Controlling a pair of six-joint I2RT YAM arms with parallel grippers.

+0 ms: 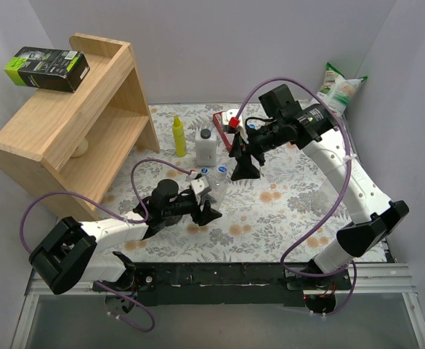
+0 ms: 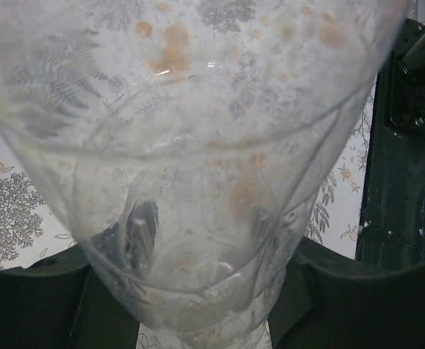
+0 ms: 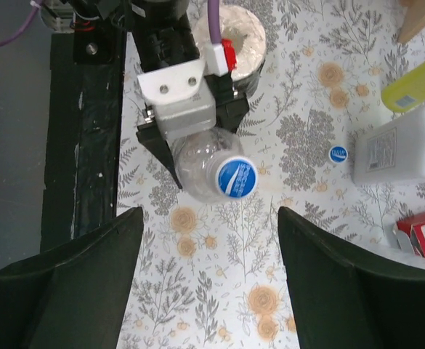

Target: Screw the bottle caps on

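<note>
Bottle (image 3: 197,163): light, thin-walled, crushable. My left gripper (image 3: 194,145) clamps its body; right gripper (image 3: 208,218) open above the cap (image 3: 237,177); I would grip its rim.

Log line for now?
left end effector shut on clear plastic bottle; round blue plastic cap on its neck; right end effector open, not touching it

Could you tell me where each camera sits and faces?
Top external: above and behind, looking down at the table; left arm, right arm show.
Left wrist: on the left arm, facing the clear bottle the left gripper holds; fingers show.
Right wrist: on the right arm, looking down; right gripper open.
All share that bottle.
</note>
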